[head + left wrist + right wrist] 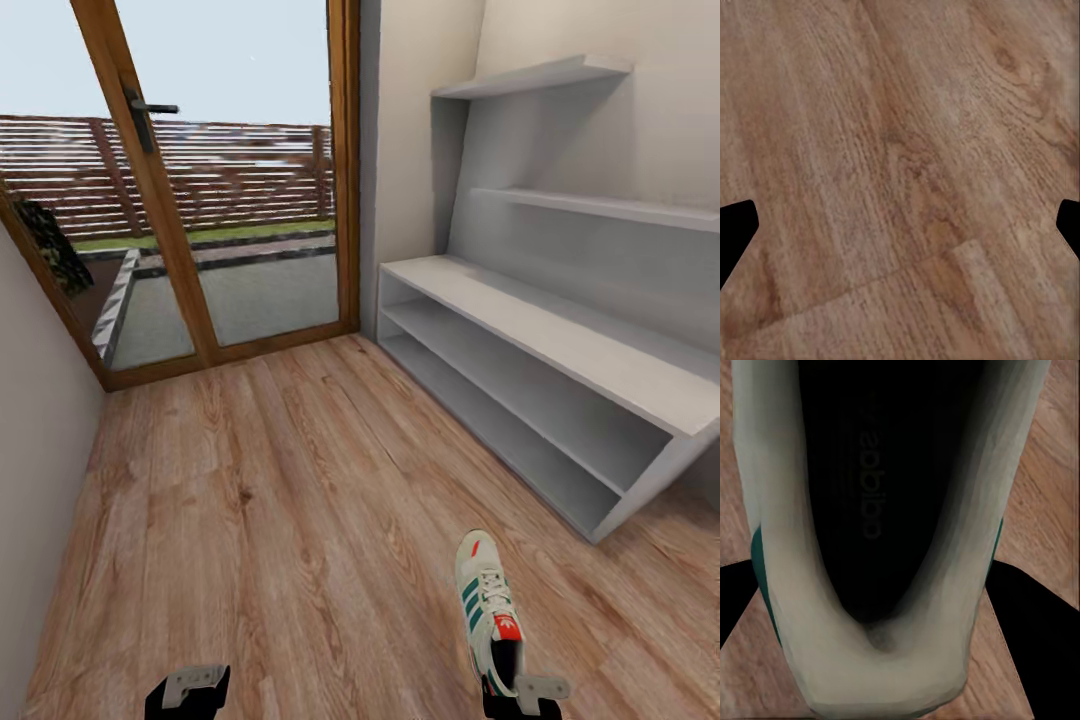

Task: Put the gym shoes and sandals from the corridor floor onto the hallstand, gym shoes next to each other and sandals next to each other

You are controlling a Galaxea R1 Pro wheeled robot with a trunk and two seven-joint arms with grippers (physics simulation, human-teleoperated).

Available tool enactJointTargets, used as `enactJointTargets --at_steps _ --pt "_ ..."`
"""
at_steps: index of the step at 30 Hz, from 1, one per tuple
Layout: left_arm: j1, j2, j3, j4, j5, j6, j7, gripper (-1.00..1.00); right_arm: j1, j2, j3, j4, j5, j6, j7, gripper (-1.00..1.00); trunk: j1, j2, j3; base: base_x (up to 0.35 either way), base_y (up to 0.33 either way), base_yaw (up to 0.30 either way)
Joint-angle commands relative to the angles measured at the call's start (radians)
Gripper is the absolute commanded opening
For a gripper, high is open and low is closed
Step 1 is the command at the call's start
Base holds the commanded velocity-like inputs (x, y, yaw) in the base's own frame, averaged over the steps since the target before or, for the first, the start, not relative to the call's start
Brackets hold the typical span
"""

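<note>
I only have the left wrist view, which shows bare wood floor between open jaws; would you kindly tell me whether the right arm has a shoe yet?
Observer: Yes. A gym shoe has its heel between the right jaws, which appear closed on it.
Operator: Thank you. Where is the hallstand?
Observer: In the head view, the hallstand stands ahead and to the right, against the wall.
Operator: And what lies straight ahead?
Observer: A glazed wooden door closes off the corridor's far end.
</note>
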Motion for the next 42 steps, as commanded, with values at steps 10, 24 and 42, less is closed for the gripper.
enactJointTargets --at_steps 10,24,42 --pt "-0.001 -0.001 0.098 0.003 -0.011 -0.012 -0.007 1.0 -0.001 0.0 0.0 0.001 0.004 -0.003 -0.004 -1.0 0.0 0.0 -0.001 0.002 0.001 -0.265" --pt "0.0 -0.001 0.102 0.026 -0.023 -0.052 -0.021 1.0 -0.001 0.002 0.0 0.003 0.004 -0.002 -0.004 -1.0 0.0 0.0 -0.001 0.0 0.0 -0.265" --pt "0.0 0.0 0.101 0.035 -0.025 -0.054 -0.021 1.0 -0.001 0.003 0.001 0.003 0.004 -0.001 -0.004 -1.0 0.0 0.0 -0.001 0.212 0.162 -0.265"
